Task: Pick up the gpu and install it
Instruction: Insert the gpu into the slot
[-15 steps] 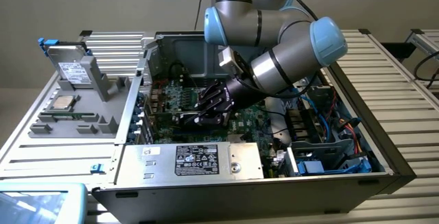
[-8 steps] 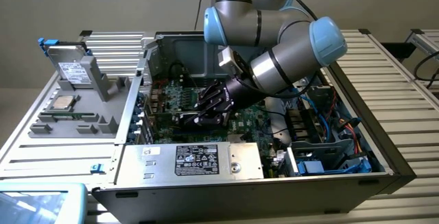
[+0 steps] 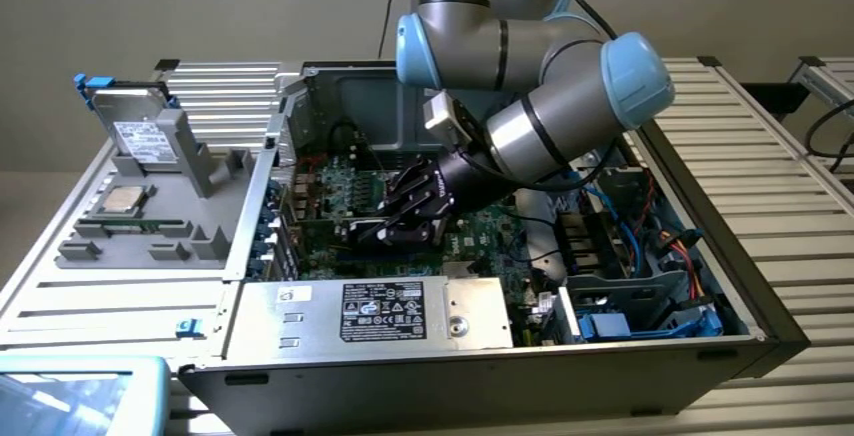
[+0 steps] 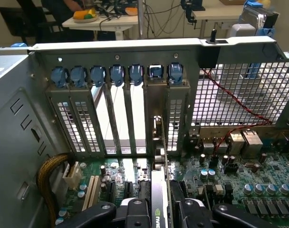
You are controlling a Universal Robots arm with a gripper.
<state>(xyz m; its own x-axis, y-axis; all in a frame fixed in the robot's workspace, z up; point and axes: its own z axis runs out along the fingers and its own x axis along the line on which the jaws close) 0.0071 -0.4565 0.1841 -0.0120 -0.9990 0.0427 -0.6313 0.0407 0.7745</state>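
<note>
My gripper [image 4: 159, 211] is deep inside the open computer case, low over the green motherboard [image 4: 258, 190]. Its two black fingers [image 4: 135, 213] are shut on the gpu [image 4: 158, 187], one on each side of it. The card stands on edge between them, and its silver bracket [image 4: 157, 128] reaches toward the rear slot panel [image 4: 116, 109]. In the exterior view the gripper [image 3: 394, 224] sits down among the motherboard [image 3: 461, 241] parts. From there the card's lower edge and the socket under it are hidden.
Blue slot clips [image 4: 116, 73] line the rear panel. A braided gold cable [image 4: 47, 175] and a white slot [image 4: 92, 190] lie beside the card. A power supply [image 3: 387, 311] stands at the case front, wiring [image 3: 654, 256] at the exterior view's right, a grey parts tray [image 3: 147, 216] at its left.
</note>
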